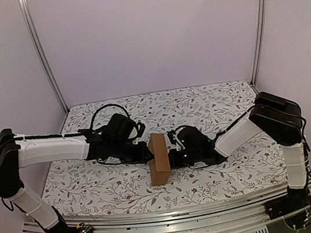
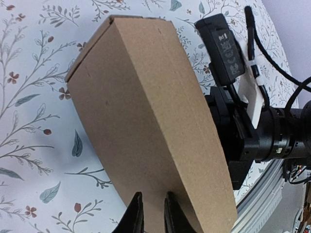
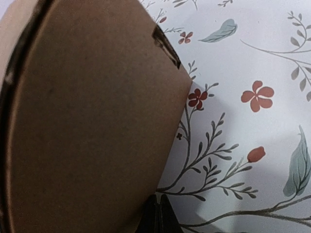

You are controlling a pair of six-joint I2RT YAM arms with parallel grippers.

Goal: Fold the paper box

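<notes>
Paper box (image 1: 159,158), plain brown and folded up into an oblong, sits mid-way across the floral-printed tabletop (image 1: 223,97). Its long axis runs near to far. Left hand (image 1: 145,151) meets the box's left side. In the wrist view its fingers (image 2: 133,217) stand narrow with a slim gap between them and cardboard right at the tips — whether they pinch it cannot be told. Right hand (image 1: 172,156) lies at the box's right side, fingers pressed fully together with nothing between them — tips by the box's lower edge.
</notes>
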